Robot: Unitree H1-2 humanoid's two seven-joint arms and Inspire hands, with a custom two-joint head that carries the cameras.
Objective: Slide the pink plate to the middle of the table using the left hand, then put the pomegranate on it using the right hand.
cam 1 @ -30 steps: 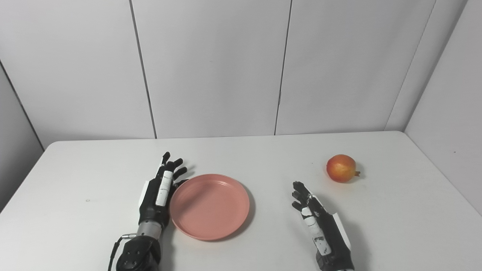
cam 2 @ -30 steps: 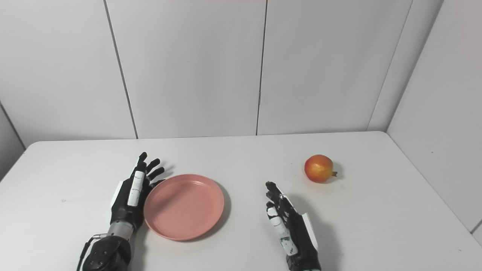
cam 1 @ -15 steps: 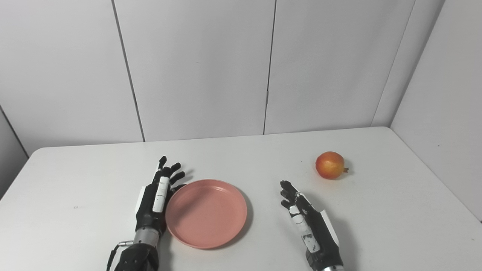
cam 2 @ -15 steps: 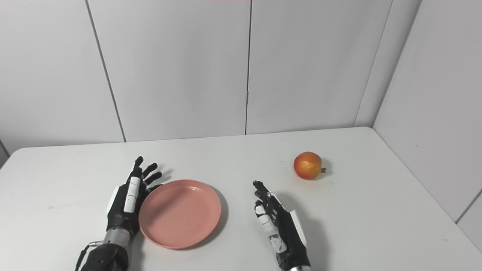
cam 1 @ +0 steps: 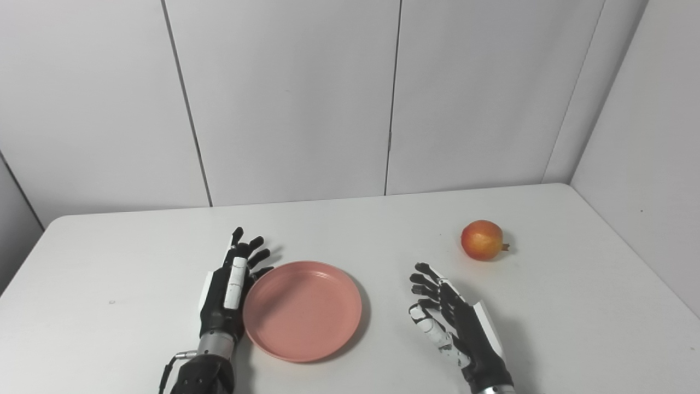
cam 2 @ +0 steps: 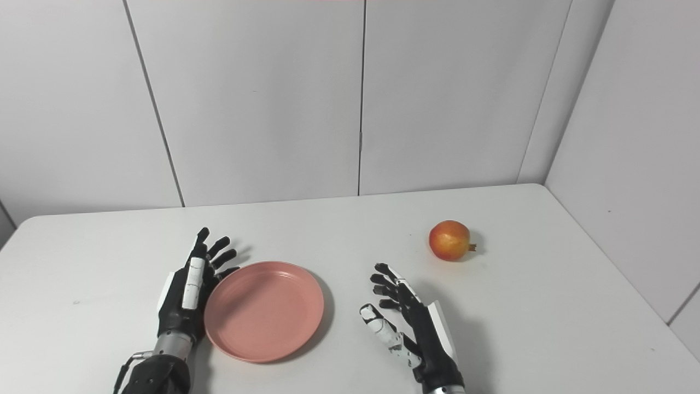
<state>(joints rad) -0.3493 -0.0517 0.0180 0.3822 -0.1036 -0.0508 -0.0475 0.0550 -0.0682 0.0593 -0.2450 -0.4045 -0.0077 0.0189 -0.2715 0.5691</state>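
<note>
Item, pink plate (cam 1: 302,311): lies flat on the white table (cam 1: 98,262), a little left of the table's middle and near the front edge; empty; judged close to its intended place, if not quite there. Item, pomegranate (cam 1: 482,240): rests on the table well apart from the plate, at about 2 o'clock from it; its small crown points toward 3 o'clock, so its long axis runs left to right. Item, left hand (cam 1: 227,287): lies along the plate's rim at 9 o'clock, touching or just beside it; fingers straight and slightly fanned, pointing to 12 o'clock; holds nothing. Item, right hand (cam 1: 451,320): on the far side of the plate at 3 o'clock, clear of it; spread wide with the thumb swung out toward the plate; empty and touching nothing that can be seen. Governing relation: the pomegranate lies at about 1 o'clock from the right hand, near but apart; the right hand is much the nearer of the two; judged next call, a forward reach with the spread hand closing across the fruit's round body.
</note>
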